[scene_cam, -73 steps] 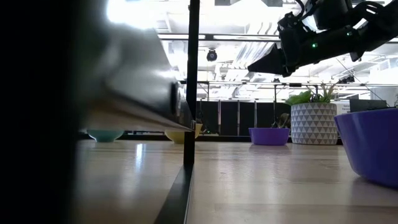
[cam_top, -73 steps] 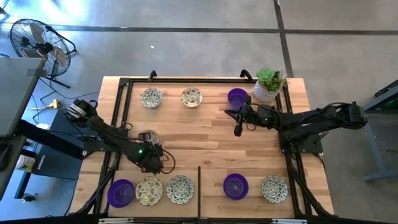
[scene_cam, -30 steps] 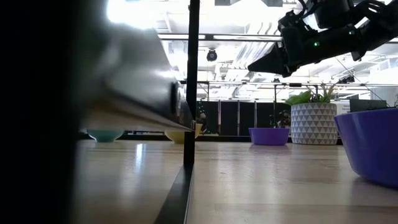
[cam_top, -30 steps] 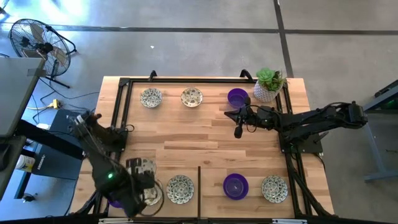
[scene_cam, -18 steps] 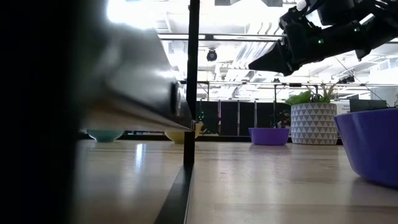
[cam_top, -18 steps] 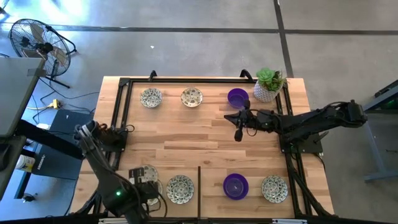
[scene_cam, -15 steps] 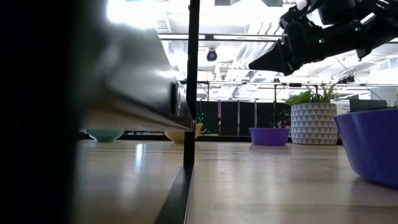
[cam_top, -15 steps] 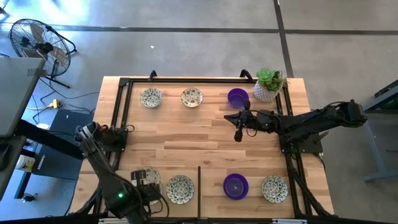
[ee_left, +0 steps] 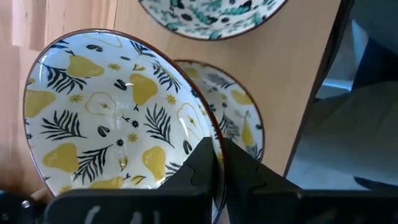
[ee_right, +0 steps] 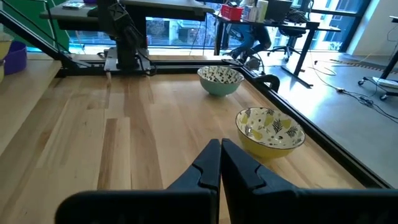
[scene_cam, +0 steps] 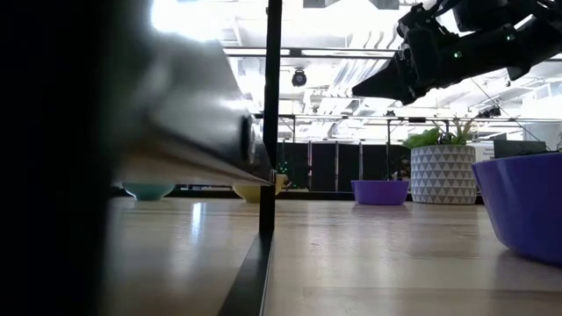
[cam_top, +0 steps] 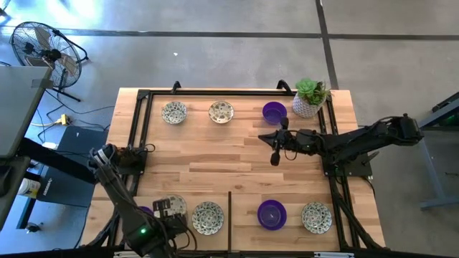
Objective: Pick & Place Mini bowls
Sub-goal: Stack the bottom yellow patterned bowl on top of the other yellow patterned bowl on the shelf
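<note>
Left gripper (ee_left: 219, 163) fingers pinch the pear-patterned bowl's (ee_left: 109, 118) rim above another bowl (ee_left: 239, 127); right gripper (ee_right: 219, 163) fingers closed, empty.

On the desk (cam_top: 229, 161), three bowls are sitting along the far edge (cam_top: 174, 112) (cam_top: 221, 112) (cam_top: 273, 112), with the potted plant (cam_top: 309, 98) just to their right. Five more are lying along the near edge (cam_top: 207, 217) (cam_top: 272, 214) (cam_top: 316, 217). The left end effector (ee_left: 217, 163) is hanging over the near left corner, gripping the rim of a bowl (ee_left: 112, 121) above another one (ee_left: 239, 127). The right end effector (cam_top: 275, 156) is hovering near the far right bowl.
</note>
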You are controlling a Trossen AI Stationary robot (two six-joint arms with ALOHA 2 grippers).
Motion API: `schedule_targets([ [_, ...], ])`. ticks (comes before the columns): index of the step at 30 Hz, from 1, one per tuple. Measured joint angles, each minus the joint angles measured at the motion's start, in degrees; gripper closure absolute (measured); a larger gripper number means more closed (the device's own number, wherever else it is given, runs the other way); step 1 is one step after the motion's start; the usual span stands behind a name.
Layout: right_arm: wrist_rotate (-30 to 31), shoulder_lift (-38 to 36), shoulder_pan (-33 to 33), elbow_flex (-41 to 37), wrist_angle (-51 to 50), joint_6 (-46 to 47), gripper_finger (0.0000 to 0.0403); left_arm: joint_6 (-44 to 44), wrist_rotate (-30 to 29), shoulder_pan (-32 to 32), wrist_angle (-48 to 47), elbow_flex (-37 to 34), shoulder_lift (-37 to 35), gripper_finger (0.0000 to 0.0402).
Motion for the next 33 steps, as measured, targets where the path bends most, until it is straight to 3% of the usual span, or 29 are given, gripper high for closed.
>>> schedule_targets([
  [20, -0.2, 0.0, 0.0, 0.0, 0.0, 0.1, 0.0402, -0.5, 2.9, -0.3, 2.0, 0.0, 4.3, 0.039],
  [33, -0.3, 0.0, 1.5, 0.0, -0.1, 0.1, 0.0402, -0.7, 3.3, -0.3, 2.1, 0.0, 4.3, 0.0316],
])
